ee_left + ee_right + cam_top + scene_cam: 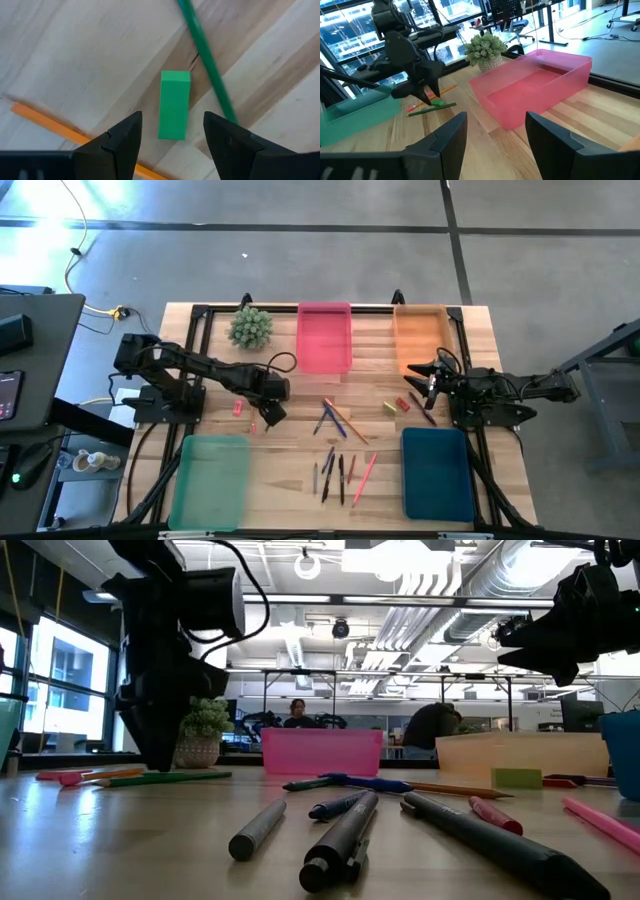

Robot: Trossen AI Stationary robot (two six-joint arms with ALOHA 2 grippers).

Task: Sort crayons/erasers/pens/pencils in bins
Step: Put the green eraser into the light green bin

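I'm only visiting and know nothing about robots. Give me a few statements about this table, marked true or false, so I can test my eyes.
1. The left gripper hangs open-fingered above a green eraser. True.
2. The pink bin is full of pens. False: it looks empty.
3. A potted plant stands beside the pink bin. True.
4. The right gripper holds a pencil. False: its fingers are open and empty.
5. The teal bin sits on the left arm's side. False: it is on the right arm's side.
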